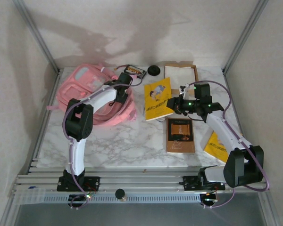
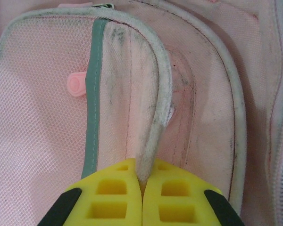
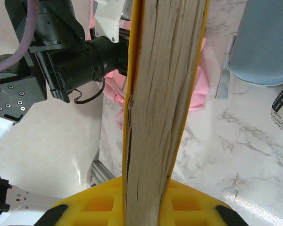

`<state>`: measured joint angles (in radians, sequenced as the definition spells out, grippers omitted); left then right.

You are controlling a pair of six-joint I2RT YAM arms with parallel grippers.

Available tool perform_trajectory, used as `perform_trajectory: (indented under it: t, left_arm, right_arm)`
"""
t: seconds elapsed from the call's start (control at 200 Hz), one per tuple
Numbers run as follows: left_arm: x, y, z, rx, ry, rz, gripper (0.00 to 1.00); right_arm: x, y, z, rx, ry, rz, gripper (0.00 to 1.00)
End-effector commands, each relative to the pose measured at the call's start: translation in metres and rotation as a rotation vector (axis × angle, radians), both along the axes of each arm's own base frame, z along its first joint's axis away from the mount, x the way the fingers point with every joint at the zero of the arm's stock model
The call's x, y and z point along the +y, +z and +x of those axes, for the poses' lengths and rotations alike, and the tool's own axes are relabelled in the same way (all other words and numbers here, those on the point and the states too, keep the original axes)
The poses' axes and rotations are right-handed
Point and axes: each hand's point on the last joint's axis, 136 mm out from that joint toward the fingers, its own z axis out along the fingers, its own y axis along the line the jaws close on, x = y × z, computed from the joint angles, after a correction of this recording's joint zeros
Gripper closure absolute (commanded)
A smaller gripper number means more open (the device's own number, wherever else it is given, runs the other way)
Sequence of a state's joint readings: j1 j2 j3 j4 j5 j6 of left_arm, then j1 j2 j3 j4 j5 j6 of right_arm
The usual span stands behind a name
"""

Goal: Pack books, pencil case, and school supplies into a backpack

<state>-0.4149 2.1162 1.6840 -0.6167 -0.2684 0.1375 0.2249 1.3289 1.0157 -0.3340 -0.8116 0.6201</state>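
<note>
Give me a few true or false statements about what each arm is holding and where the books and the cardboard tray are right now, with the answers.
1. The left fingers are shut on a pale piped edge of the backpack. True.
2. The right fingers are empty. False: they grip the yellow book by its edge.
3. The brown book lies flat on the table. True.
4. The cardboard tray sits beside the arm bases. False: it sits at the far edge of the table.
5. The yellow book is already inside the backpack. False: it is outside, to the right of the backpack.
</note>
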Motion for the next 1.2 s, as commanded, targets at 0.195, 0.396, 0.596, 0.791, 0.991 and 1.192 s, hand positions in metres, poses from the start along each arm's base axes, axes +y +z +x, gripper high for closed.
perform_trajectory:
  t: [0.195,0.396,0.596,0.791,0.991,1.192]
  left_arm:
    - [0.008,0.096,-0.009,-0.130,-0.051,-0.043,1.00]
    - [0.018,0.152,-0.032,-0.219,-0.065,-0.069,1.00]
    - [0.017,0.209,-0.052,-0.326,-0.110,-0.148,1.00]
    - [0.025,0.223,-0.051,-0.364,-0.078,-0.129,1.00]
    - [0.012,0.232,-0.052,-0.378,-0.121,-0.200,1.00]
    - [0.007,0.250,-0.049,-0.428,-0.131,-0.249,1.00]
  right_arm:
    - [0.015,0.026,0.012,-0.083,0.054,0.050,1.00]
    - [0.044,0.024,0.006,-0.047,0.135,0.066,1.00]
    - [0.072,0.048,0.001,-0.059,0.208,0.113,1.00]
    - [0.045,0.056,0.003,-0.086,0.112,-0.014,1.00]
    - [0.080,0.086,-0.020,-0.128,0.263,0.033,1.00]
    - [0.100,0.048,-0.014,-0.003,0.288,0.049,1.00]
